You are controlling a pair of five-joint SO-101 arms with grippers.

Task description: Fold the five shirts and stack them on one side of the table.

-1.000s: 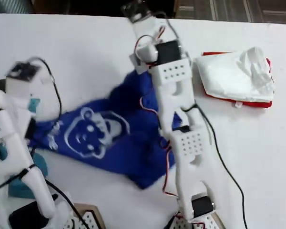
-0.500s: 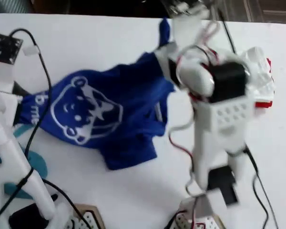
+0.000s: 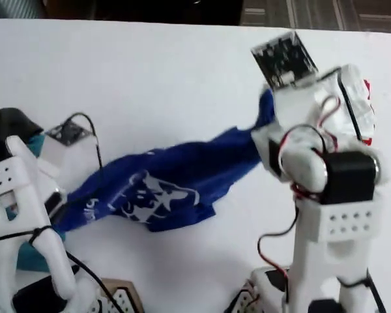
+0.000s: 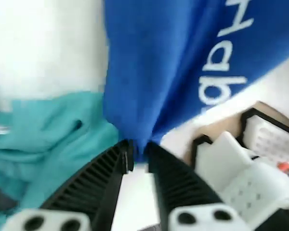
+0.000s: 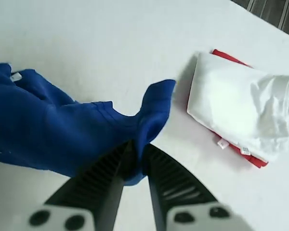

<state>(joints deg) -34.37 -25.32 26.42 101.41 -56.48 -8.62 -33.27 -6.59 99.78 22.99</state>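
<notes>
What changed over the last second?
The right claw dragged one end of the blue shirt rightward, toward the stack. The shirt went from spread flat to stretched between it and the left claw. The white shirt on the red shirt stayed put.

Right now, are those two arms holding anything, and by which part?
Both hold the blue printed cloth shirt: the left end effector pinches one bunched end, the right end effector the opposite end.

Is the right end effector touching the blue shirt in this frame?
Touching. The right wrist view shows the right end effector closed on a fold of the blue shirt, with the fabric pinched inside it.
</notes>
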